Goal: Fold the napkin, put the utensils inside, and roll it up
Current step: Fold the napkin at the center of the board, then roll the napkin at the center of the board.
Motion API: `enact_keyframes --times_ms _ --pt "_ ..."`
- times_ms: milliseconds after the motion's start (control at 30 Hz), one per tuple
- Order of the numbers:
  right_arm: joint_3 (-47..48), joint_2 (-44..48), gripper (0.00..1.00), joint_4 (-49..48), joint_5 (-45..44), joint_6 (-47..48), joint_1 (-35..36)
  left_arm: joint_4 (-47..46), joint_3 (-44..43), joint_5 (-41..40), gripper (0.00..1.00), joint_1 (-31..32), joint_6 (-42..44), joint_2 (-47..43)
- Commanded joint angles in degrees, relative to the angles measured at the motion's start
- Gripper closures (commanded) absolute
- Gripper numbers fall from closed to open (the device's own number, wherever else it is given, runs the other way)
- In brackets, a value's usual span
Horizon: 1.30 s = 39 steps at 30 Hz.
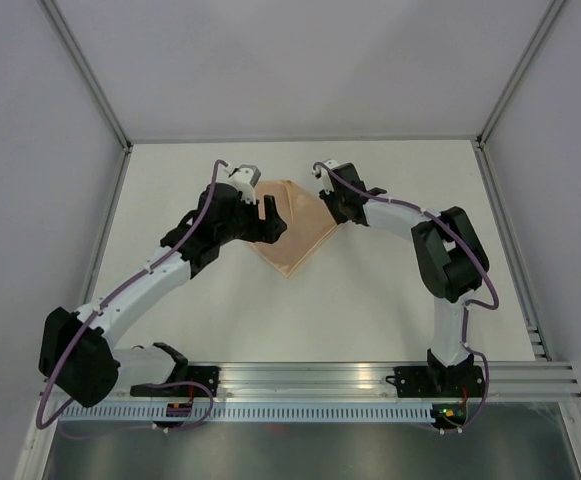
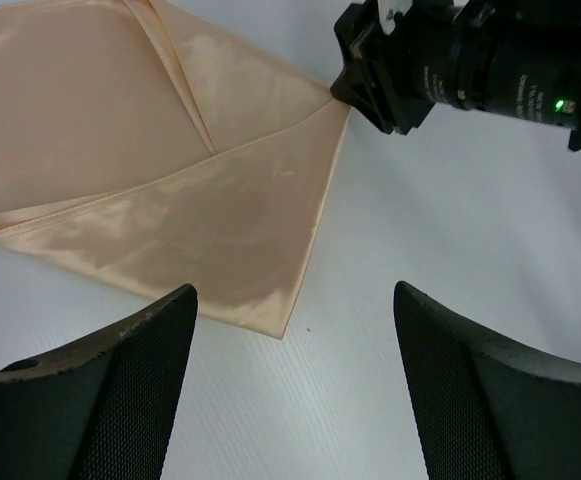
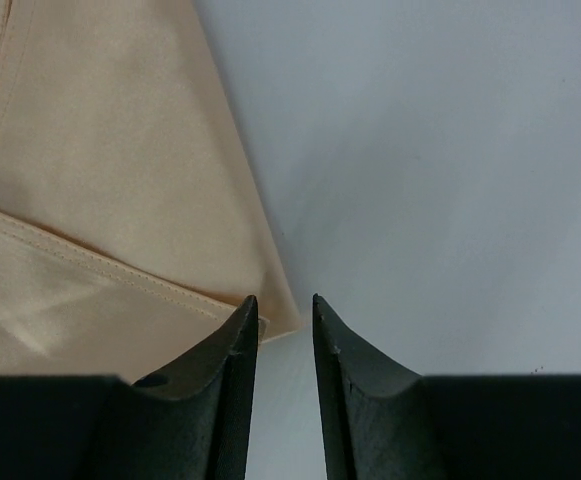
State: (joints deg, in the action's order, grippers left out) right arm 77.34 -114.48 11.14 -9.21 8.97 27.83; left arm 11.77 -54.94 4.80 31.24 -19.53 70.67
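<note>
The light orange-tan napkin (image 1: pixel 295 232) lies folded on the white table, one point towards the arms and a folded layer on top (image 2: pixel 80 110). My left gripper (image 1: pixel 266 218) hovers over its left part, jaws wide open, nothing between them (image 2: pixel 295 300). My right gripper (image 1: pixel 336 214) is at the napkin's right corner. Its jaws stand a narrow gap apart (image 3: pixel 285 300), and the corner of the cloth (image 3: pixel 270 318) lies just beyond the tips, not pinched. The left wrist view shows the right arm's black wrist (image 2: pixel 440 65) at that same corner. No utensils are in view.
Grey walls and metal frame posts (image 1: pixel 90 80) enclose the table on three sides. An aluminium rail (image 1: pixel 370 380) carrying both arm bases runs along the near edge. Bare white tabletop (image 1: pixel 370 300) surrounds the napkin.
</note>
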Motion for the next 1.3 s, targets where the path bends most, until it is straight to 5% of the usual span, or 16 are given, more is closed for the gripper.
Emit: enact_keyframes --times_ms 0,533,833,1267 --pt "4.2 0.1 0.66 2.7 2.0 -2.0 -1.8 -5.6 0.6 2.2 0.16 1.6 5.1 3.3" --pt "10.0 6.1 0.68 10.7 16.0 -7.7 -16.6 -0.7 -17.1 -39.9 0.21 25.2 16.0 32.2" --pt "8.8 6.6 0.71 11.0 19.2 -7.5 -20.7 3.0 -25.6 -50.1 0.28 28.5 19.4 45.7" --pt "8.9 5.0 0.73 10.9 21.2 -7.5 -22.6 2.9 -28.5 -52.6 0.38 29.0 23.0 52.5"
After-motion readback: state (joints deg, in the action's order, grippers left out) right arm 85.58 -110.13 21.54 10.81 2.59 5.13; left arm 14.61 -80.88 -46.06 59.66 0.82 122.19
